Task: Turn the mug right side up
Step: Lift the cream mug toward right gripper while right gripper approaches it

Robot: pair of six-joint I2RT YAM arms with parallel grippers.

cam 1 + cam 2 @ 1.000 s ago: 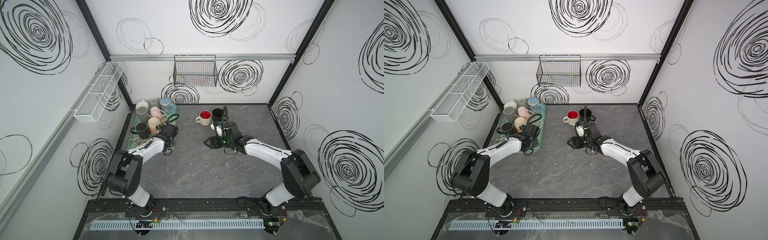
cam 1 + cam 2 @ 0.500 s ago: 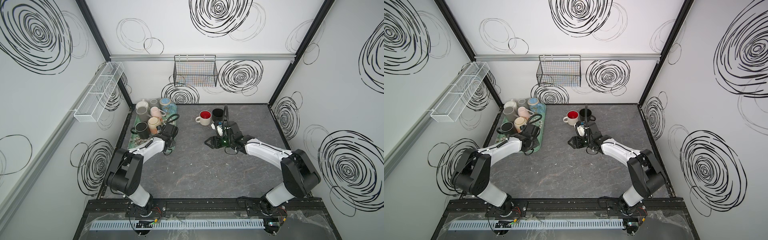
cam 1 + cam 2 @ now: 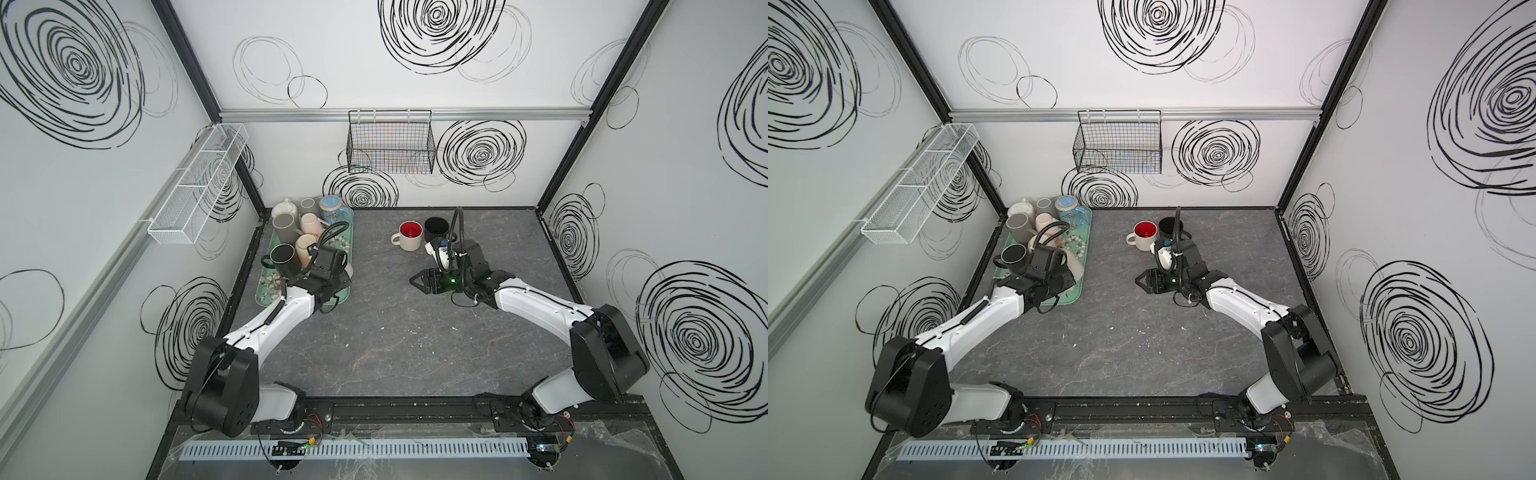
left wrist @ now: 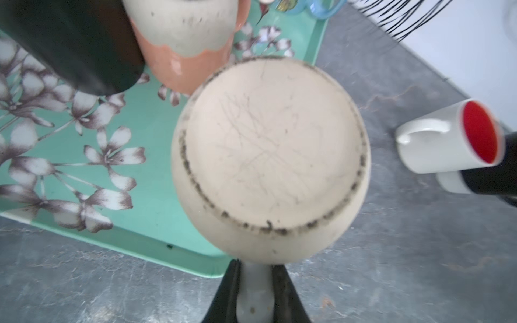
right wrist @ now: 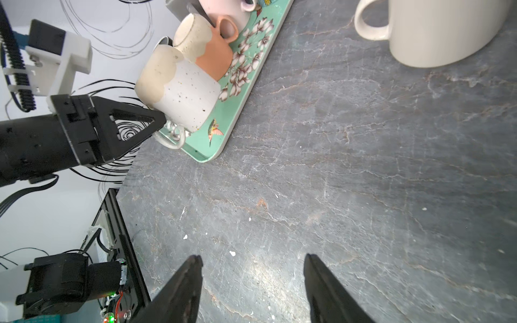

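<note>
Clamping tight, left hand (image 4: 256, 272) holds speckled mug (image 4: 268, 151) by handle (image 4: 255, 290).

Mugs (image 3: 284, 226) crowding tray (image 4: 156, 215) at left, red-lined mug (image 3: 409, 237) and black mug (image 3: 436, 226) at back, open tabletop (image 3: 382, 340) between arms.

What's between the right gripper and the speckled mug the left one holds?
Only bare tabletop and the green tray's rim separate the right gripper from the speckled mug, seen in the right wrist view.
</note>
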